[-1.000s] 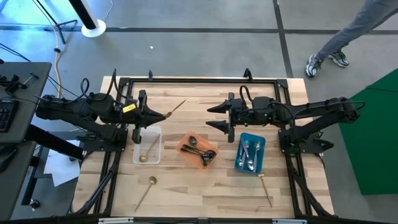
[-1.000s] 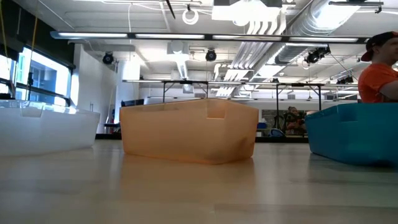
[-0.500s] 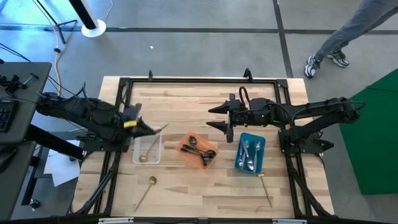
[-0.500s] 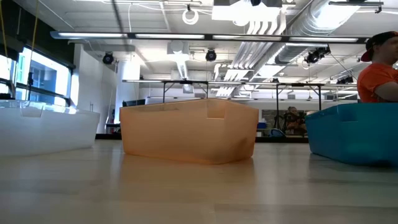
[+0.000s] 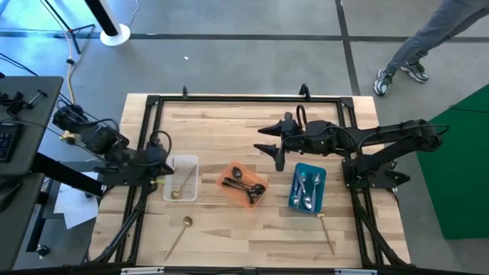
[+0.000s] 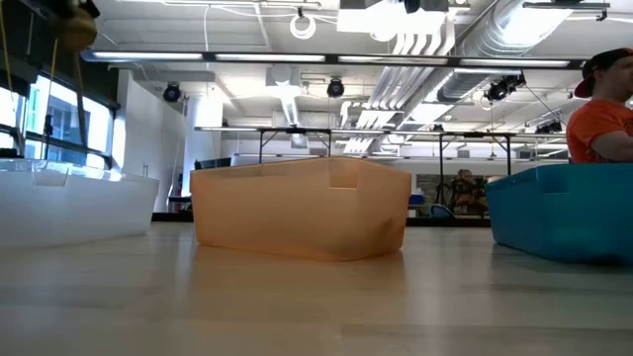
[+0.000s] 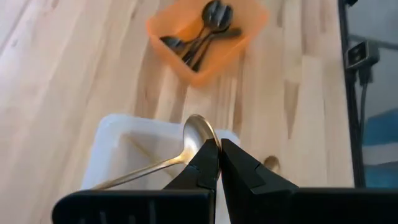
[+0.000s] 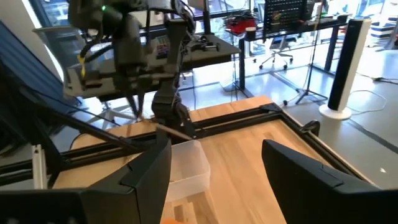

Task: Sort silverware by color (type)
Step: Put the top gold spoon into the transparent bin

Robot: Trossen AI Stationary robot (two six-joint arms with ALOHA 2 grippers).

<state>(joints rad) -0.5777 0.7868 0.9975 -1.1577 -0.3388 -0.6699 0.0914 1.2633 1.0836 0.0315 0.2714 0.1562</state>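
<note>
- High view: the wooden table [image 5: 252, 122] carries three trays in a row, clear to the left, orange in the middle, blue to the right.
- The left arm reaches in from the left edge, its left gripper [image 7: 219, 163] above the clear tray, fingers closed together on a gold spoon [image 7: 198, 134].
- The right arm waits over the table's far right half; the right gripper [image 5: 273, 140] has its fingers spread wide apart with nothing between them.
- The blue tray [image 5: 296, 202] holds several silver spoons [image 5: 306, 189], their long axes running roughly along the tray's length.
- The orange tray [image 5: 226, 180] holds black spoons [image 5: 246, 186] piled together, lying at a slant across it.
- The clear tray [image 5: 190, 162] holds one gold spoon already, bowl [image 5: 176, 194] at the near end.
- In the left wrist view, the held spoon's bowl points up beside the fingertips and its handle slants down to the left in the picture, above the clear tray.
- Two more gold spoons lie loose on the table: one [image 5: 179, 231] in front of the clear tray, slanting, bowl toward the tray; the other [image 5: 325, 229] in front of the blue tray, bowl near its corner.
</note>
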